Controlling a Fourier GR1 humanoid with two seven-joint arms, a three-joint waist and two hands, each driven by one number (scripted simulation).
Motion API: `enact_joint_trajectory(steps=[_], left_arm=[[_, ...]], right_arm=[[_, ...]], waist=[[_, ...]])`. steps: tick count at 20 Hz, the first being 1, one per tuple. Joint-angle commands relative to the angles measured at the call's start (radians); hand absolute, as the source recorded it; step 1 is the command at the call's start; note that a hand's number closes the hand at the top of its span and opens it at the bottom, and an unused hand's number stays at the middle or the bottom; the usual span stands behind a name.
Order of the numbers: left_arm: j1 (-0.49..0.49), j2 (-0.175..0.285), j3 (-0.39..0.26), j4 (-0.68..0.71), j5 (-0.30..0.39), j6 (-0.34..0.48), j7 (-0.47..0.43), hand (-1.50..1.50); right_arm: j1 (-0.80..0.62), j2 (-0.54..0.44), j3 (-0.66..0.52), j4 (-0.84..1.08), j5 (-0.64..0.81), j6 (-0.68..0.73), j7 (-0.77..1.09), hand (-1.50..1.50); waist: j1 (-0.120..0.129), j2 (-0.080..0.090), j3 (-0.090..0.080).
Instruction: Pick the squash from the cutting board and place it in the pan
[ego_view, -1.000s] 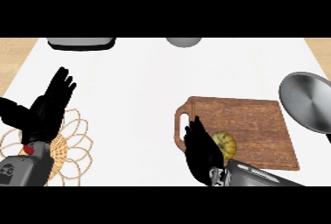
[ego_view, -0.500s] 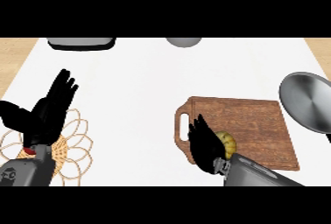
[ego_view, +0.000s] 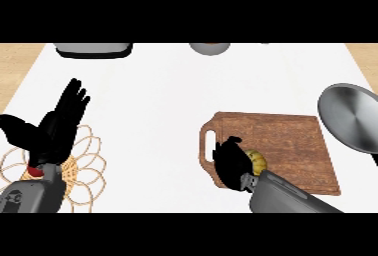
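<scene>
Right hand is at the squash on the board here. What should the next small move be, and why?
Probably secure the grasp before lifting. The right hand covers part of the squash, which lies on the cutting board; whether it is gripped cannot be told. The pan lies to the right.

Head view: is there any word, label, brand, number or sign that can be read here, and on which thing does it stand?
None can be read. No word, number, brand or sign shows on the cutting board, the squash, the pan, the wire mat at the left, or the two grey things at the counter's far edge.
</scene>
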Motion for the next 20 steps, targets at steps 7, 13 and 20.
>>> enact_joint_trajectory(steps=[7, 13, 20], left_arm=[[-0.033, -0.023, 0.012, 0.012, -0.025, 0.001, 0.043, 0.00], [0.017, -0.027, 0.021, -0.038, -0.020, -0.013, 0.025, 0.00], [0.050, 0.002, 0.078, -0.040, -0.003, -0.001, 0.025, 0.00]], right_arm=[[0.040, 0.011, -0.046, 0.072, 0.059, -0.114, -0.149, 1.50], [0.153, 0.019, -0.197, -0.012, 0.012, -0.170, -0.077, 1.50], [0.319, 0.132, -0.724, -0.101, -0.278, -0.357, 0.138, 1.50]], waist=[[-0.003, 0.009, 0.002], [-0.017, 0.007, 0.003], [-0.093, -0.002, 0.006]])
